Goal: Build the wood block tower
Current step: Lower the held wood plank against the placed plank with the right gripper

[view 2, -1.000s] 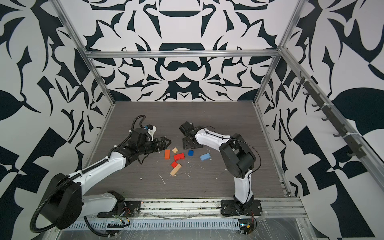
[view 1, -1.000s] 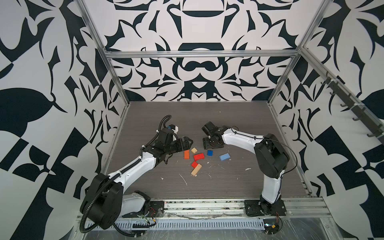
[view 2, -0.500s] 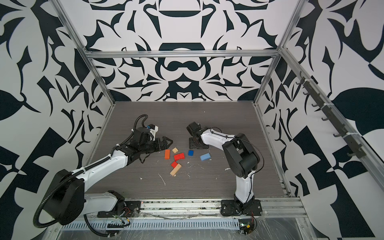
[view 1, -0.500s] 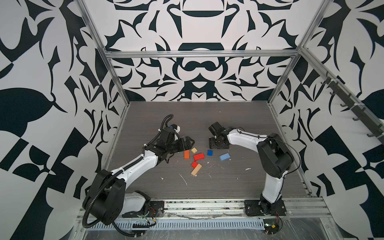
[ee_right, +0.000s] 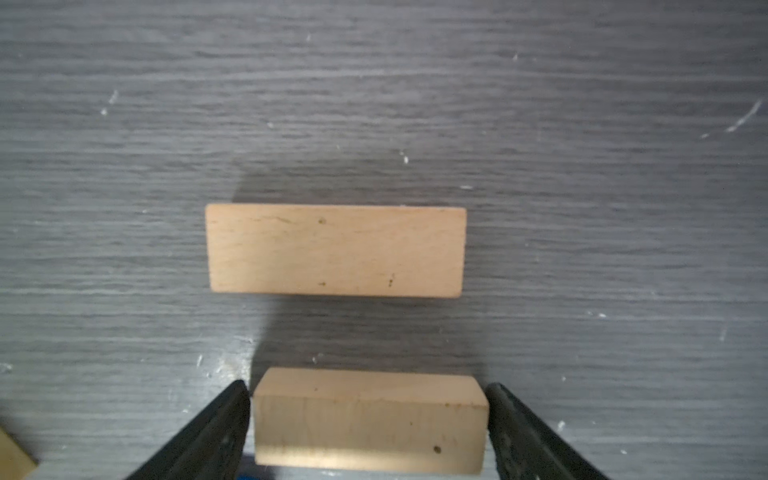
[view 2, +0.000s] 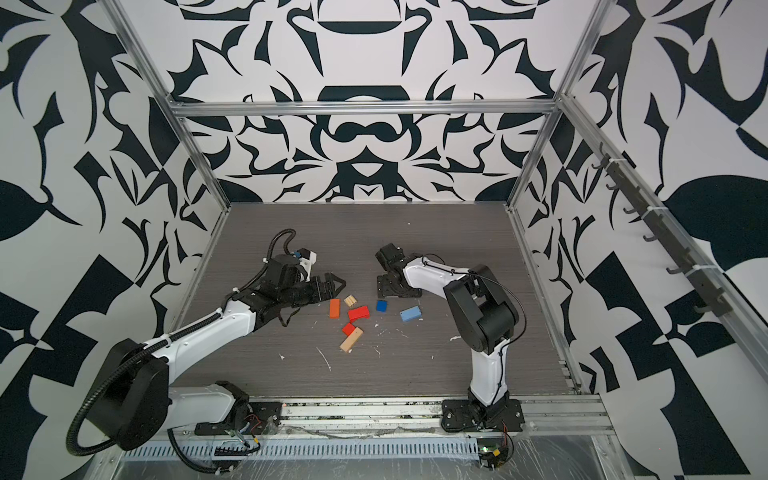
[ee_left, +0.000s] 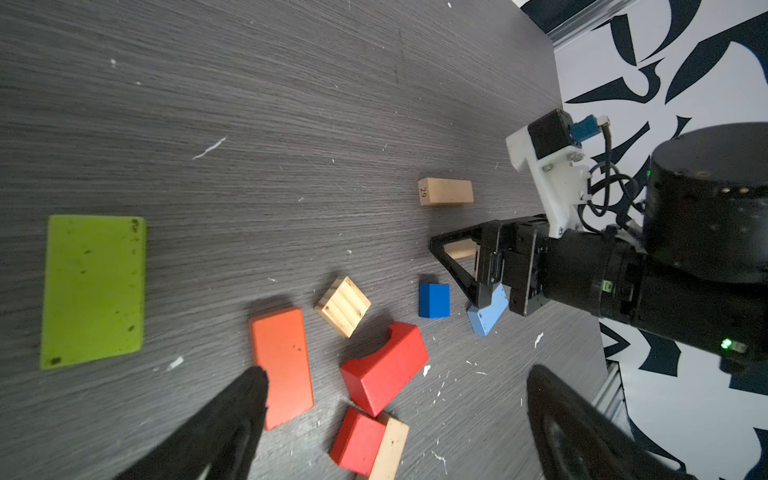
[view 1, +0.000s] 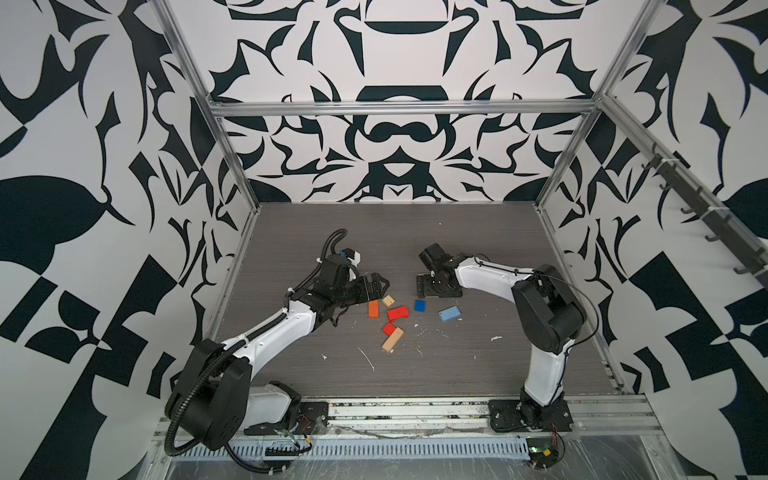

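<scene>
Right hand (ee_right: pixel 368 388) low, straddling tan block (ee_right: pixel 370 419); left hand (ee_left: pixel 397 374) spread.

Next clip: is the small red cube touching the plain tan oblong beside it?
Touching. The left wrist view shows the small red cube flush against the long side of the tan oblong, with no gap showing between them.

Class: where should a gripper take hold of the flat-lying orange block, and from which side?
Likely from above, gripping the orange block by its two long side faces, across its narrow width. It lies flat, so only its edges offer opposed faces, and both long sides show bare table alongside.
</scene>
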Motion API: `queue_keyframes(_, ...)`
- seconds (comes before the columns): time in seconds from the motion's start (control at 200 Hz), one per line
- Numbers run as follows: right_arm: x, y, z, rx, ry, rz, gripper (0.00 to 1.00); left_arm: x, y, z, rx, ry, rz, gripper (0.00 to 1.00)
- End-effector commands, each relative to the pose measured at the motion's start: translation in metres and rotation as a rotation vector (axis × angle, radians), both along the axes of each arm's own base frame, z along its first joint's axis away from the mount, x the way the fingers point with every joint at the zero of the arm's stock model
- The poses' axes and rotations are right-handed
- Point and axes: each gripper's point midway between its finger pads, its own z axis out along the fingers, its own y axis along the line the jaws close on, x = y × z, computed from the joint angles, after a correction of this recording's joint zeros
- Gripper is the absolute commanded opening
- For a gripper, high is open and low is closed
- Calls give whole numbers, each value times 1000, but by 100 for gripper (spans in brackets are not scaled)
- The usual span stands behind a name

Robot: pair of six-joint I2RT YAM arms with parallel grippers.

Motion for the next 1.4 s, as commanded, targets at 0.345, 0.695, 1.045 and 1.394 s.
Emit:
queue_keyframes(0.345, -11, -5, 6, -2, 12, -15, 91, 4, -4, 10, -12, -29, -2, 100)
queue_keyframes(0.695, -5, 1, 8, 10, -2, -13, 75, 2, -2, 11, -13, -34, 3, 99)
queue_keyframes(1.045, 7, 9, 8, 4, -5, 9, 75, 1, 0, 7, 0, -23, 8, 100)
queue_keyframes(1.394, 16, 12, 9, -10, -13, 11, 75, 0, 0, 18, -10, -48, 5, 99)
